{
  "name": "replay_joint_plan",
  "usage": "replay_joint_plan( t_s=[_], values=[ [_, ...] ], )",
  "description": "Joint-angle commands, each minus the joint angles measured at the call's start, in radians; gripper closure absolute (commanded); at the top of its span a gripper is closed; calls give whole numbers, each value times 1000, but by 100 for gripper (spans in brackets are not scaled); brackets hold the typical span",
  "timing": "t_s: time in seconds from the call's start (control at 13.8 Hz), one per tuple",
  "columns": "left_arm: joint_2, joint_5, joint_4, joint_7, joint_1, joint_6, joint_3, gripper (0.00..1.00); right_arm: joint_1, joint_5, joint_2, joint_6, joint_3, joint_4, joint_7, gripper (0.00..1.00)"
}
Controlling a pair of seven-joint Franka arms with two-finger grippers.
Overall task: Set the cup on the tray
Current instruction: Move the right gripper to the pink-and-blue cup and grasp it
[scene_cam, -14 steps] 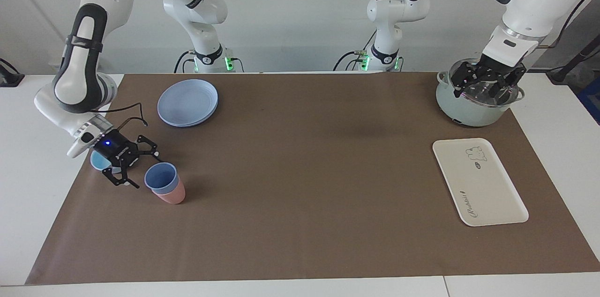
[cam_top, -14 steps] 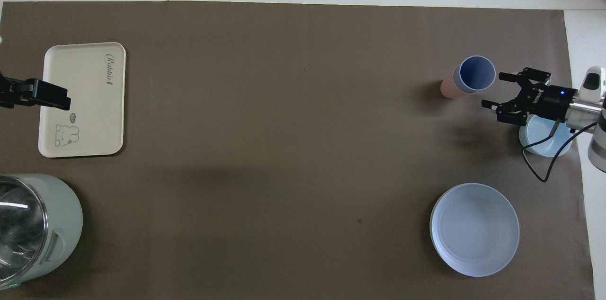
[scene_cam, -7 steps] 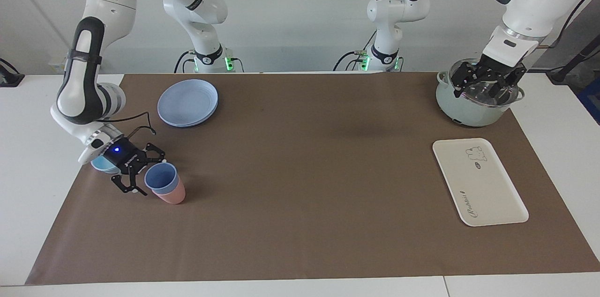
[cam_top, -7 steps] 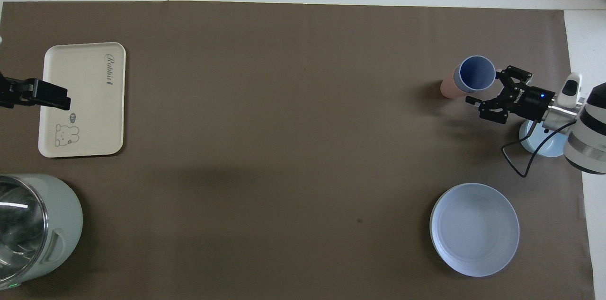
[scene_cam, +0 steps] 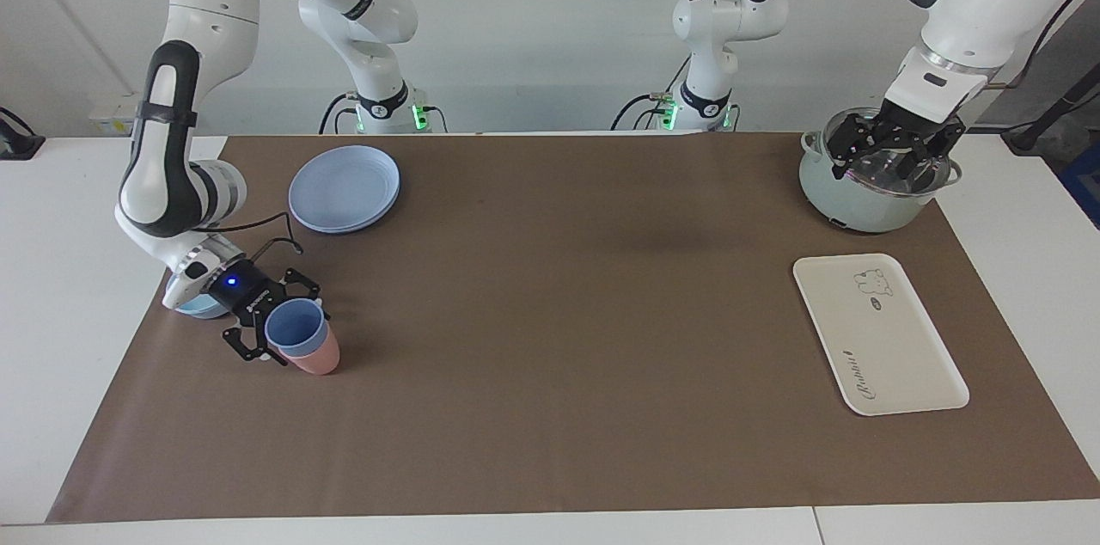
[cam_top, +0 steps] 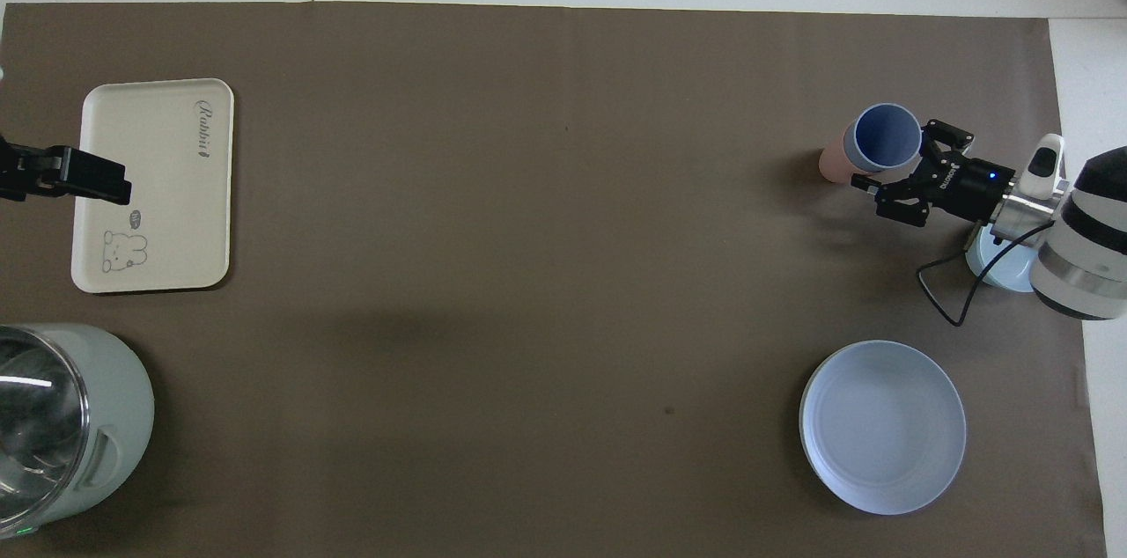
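Jaws of right gripper (scene_cam: 284,328) (cam_top: 894,166): spread wide, flanking small medium-blue plastic tumbler (scene_cam: 295,329) (cam_top: 883,136), not clenched on it. Tumbler: nested upright in salmon-pink cup (scene_cam: 315,358) (cam_top: 832,164), on brown counter (scene_cam: 550,313) at right arm's end. Cream-white rectangular tray (scene_cam: 879,332) (cam_top: 154,186): bare, at left arm's end. Jaws of left gripper (scene_cam: 889,151): released, waiting over cream-white tray.

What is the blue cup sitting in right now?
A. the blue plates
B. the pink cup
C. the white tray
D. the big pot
B: the blue cup is nested inside the pink cup, toward the right arm's end of the table, with the open right gripper around it; the tray lies bare toward the left arm's end.
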Motion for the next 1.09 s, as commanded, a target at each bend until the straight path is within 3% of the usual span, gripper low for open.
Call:
replay_joint_plan(
  t_s=[0.0,0.73,0.8,0.87,1.02],
  values=[
    [-32,-1,-34,4,1,-1,4,0,3,47,0,8,0,-8,-30,0],
    [-32,-1,-34,4,1,-1,4,0,22,82,4,31,0,-8,-50,0],
    [-32,-1,-34,4,1,-1,4,0,22,82,4,31,0,-7,-59,24],
    [-32,-1,-34,4,1,-1,4,0,22,82,4,31,0,-5,-64,97],
    [-32,-1,-34,4,1,-1,4,0,20,82,4,32,0,-5,-53,100]
  ],
)
